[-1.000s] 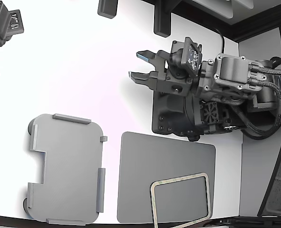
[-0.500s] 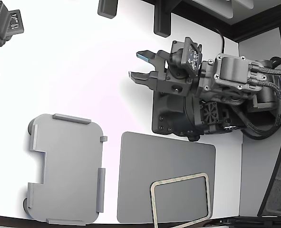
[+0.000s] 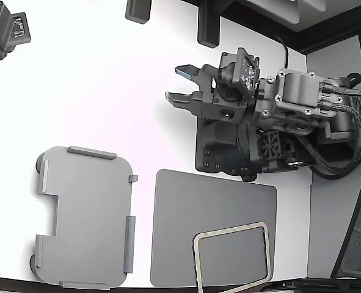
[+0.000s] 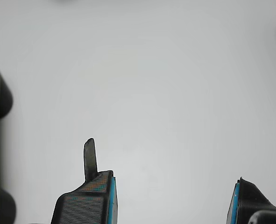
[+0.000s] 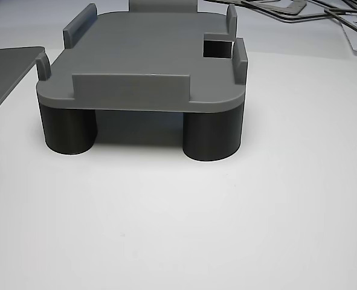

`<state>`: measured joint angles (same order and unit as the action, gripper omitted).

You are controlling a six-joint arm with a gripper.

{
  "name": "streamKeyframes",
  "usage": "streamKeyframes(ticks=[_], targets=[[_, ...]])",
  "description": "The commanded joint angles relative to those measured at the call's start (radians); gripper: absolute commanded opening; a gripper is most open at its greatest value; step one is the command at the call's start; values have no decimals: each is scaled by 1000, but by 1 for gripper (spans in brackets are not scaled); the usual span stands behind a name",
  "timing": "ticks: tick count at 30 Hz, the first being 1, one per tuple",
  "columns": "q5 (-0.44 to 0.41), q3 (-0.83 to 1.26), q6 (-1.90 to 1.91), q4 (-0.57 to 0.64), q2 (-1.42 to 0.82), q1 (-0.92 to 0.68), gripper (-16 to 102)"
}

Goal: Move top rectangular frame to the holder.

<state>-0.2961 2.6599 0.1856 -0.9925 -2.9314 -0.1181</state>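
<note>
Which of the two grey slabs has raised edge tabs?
The lighter holder at the exterior view's left, notched and standing on dark legs. The darker mat beside it is plain, flat, carrying the frame.

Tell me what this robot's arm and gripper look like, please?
The arm is a chunky dark grey and black machine with visible screws and a small circuit board mounted near the wrist. Braided black cables run off toward the exterior view's right. The gripper has two black fingers with ribbed sides and bright blue pads on their inner faces.
</note>
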Motion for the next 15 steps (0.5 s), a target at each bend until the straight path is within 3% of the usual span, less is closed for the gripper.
streamKeyframes(ticks=[1,11,15], targets=[[0,-23,-2,8,-23,12,100],[0,-23,-2,8,-23,12,100],[41,-23,-14,8,-23,21,100]])
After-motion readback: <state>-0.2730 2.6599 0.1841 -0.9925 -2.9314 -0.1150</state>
